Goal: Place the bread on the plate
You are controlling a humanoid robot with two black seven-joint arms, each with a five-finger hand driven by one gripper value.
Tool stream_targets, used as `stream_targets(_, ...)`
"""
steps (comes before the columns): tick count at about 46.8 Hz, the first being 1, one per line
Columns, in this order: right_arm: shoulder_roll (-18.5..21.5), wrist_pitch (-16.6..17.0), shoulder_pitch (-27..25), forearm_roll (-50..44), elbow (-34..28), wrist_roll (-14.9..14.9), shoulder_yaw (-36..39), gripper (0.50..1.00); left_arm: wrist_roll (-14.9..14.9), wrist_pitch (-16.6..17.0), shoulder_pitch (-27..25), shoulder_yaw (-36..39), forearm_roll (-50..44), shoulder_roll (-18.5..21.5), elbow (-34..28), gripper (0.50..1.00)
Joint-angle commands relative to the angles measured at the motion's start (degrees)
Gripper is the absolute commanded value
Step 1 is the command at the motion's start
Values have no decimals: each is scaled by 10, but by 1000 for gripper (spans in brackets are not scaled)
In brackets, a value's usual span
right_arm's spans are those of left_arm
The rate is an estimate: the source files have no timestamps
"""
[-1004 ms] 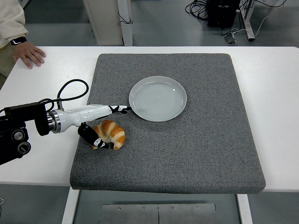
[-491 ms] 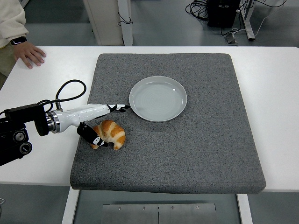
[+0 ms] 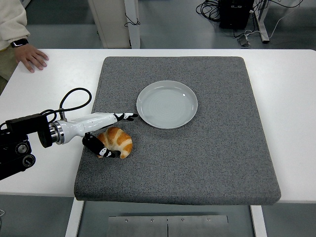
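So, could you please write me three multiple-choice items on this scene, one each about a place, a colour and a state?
1. Where does the bread lie?
A. On the grey mat, near-left of the plate
B. On the plate
C. On the bare white table

2. What colour is the plate?
A. Red
B. Pale grey-white
C. Black

3. What is the state of the left hand?
A. Resting far from the bread
B. At the bread, thumb low against its left side, a finger stretched out above it
C. Holding the bread over the plate

Answers:
1 A, the bread sits on the mat, apart from the plate.
2 B, the plate is pale and empty.
3 B, the hand brackets the bread, which lies on the mat; a firm grasp is not evident.
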Motion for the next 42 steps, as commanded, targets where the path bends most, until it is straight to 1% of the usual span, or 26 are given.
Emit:
stream_targets(1,0,0,0,0,0,0,0,1000,0,0,0,0,7,0,-1,891)
stream_targets(2,0,0,0,0,0,0,0,1000,0,1,0,0,10,1,-1,863)
stream_targets(5,0,0,0,0,0,0,0,1000,0,3,0,0,17,1,-1,804)
stream_targets(8,0,0,0,0,0,0,0,1000,0,6,0,0,17,1,-1,756)
stream_targets(12,0,0,0,0,0,0,0,1000,0,7,1,0,17,3,-1,666)
stream_targets(17,0,0,0,0,0,0,0,1000,0,9,0,-5,16,6,-1,500)
stream_targets(23,0,0,0,0,0,0,0,1000,-3,9,-1,-10,9,10,-1,500)
stream_targets(27,0,0,0,0,0,0,0,1000,-12,9,-4,-16,9,10,-1,500)
stream_targets(35,0,0,0,0,0,0,0,1000,-13,9,-12,-40,7,14,-1,500)
stream_targets(42,0,0,0,0,0,0,0,1000,-13,7,-52,-42,-5,36,0,500)
